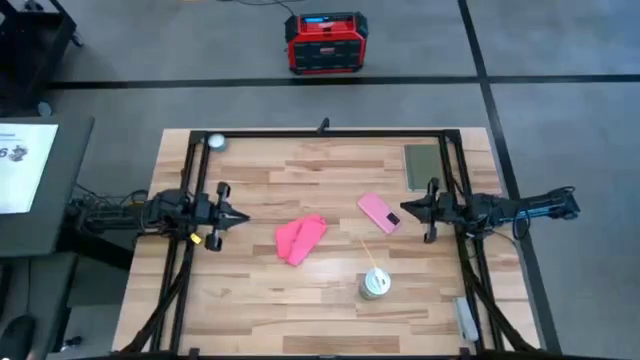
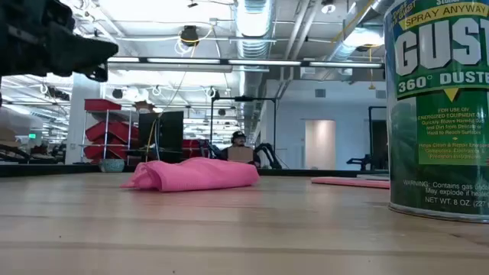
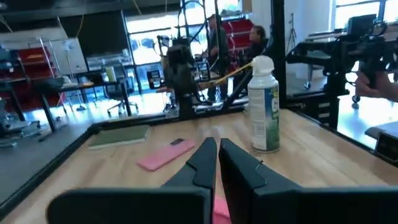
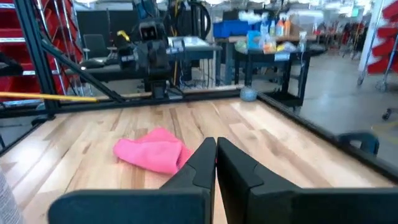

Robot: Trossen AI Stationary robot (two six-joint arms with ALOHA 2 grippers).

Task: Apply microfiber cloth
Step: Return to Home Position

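Supporting surface: counter, pale wood planks.
Left gripper: fingers together, empty, above the counter's left side.
Right gripper: fingers together, empty, just beside the phone.
Microfiber cloth: soft, crumpled, bright pink, mid-counter between the grippers.
Olive pad: flat rectangle, far right corner.
Phone: rigid pale-pink slab.
Duster can: upright cylinder, green label.

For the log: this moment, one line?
left tool shut, left side | right tool shut, right side | crumpled reddish-pink microfiber cloth loose mid-table

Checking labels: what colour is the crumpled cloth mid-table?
Bright pink; the microfiber cloth shows best in the right wrist view.
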